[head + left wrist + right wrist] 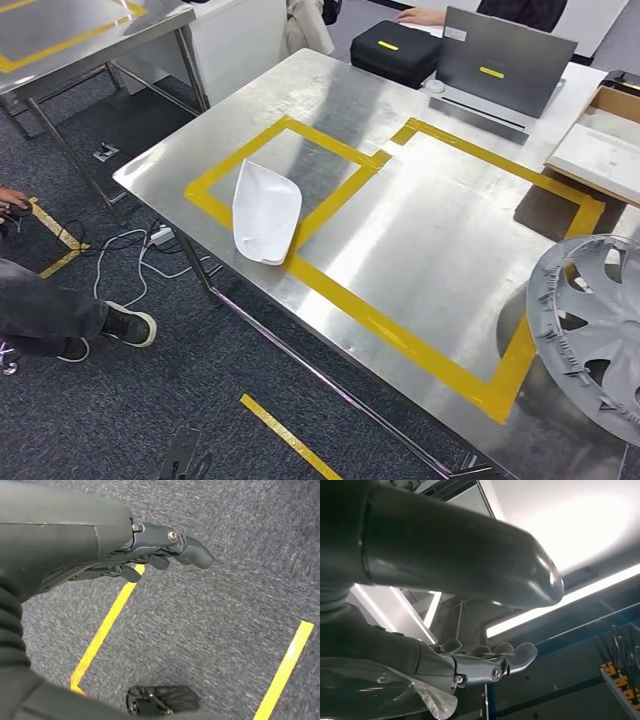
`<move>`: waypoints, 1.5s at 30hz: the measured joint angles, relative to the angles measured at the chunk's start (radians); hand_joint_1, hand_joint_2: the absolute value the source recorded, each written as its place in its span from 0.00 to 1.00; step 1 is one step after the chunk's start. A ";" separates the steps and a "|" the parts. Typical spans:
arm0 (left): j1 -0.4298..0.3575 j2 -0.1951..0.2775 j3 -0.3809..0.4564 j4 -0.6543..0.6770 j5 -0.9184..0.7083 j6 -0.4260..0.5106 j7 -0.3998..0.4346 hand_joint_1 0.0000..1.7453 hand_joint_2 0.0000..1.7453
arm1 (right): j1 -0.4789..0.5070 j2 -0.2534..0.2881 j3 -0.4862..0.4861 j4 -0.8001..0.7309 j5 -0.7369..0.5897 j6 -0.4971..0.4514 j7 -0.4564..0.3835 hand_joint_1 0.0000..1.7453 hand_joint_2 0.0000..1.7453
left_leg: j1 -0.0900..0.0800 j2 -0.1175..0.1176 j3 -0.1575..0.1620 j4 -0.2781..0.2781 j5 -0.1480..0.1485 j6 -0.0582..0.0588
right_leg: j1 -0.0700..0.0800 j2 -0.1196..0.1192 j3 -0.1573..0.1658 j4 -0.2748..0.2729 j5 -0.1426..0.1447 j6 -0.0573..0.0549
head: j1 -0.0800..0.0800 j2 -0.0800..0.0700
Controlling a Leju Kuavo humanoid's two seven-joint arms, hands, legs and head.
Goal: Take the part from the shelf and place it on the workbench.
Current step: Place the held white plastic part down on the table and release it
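My workbench (423, 240) fills the view, with the wheel cover (592, 335), which I judge the part, at four o'clock, apparently on my right hand (486, 662). I can't tell its grip. My left hand (158, 555) hangs loosely uncurled, holding nothing.

Brushed shiny metal workbench (423, 240); glossy white plastic part (264, 212)

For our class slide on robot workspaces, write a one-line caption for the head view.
White part lying across the yellow tape outline on the steel workbench, a silver wheel cover at its edge.
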 joint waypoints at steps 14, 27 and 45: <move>-0.008 -0.013 -0.006 0.000 0.000 0.000 0.011 0.00 0.00 | -0.045 -0.021 0.040 0.000 0.011 0.002 0.012 0.00 0.00 | 0.000 0.000 0.000 0.001 0.000 0.000 | 0.000 0.000 0.000 0.000 0.001 0.000 | 0.000 0.000; -0.008 -0.013 -0.006 0.000 0.000 0.000 0.013 0.00 0.00 | -0.046 -0.033 0.064 0.000 0.011 -0.001 0.020 0.00 0.00 | 0.000 0.000 0.000 0.001 0.000 0.000 | 0.000 0.000 0.000 0.000 0.001 0.000 | 0.000 0.000; -0.008 -0.013 -0.006 0.000 0.002 0.000 0.014 0.00 0.00 | -0.046 -0.036 0.065 0.000 0.011 -0.002 0.022 0.00 0.00 | 0.000 0.000 0.000 0.001 0.000 0.000 | 0.000 0.000 0.000 0.000 0.001 0.000 | 0.000 0.000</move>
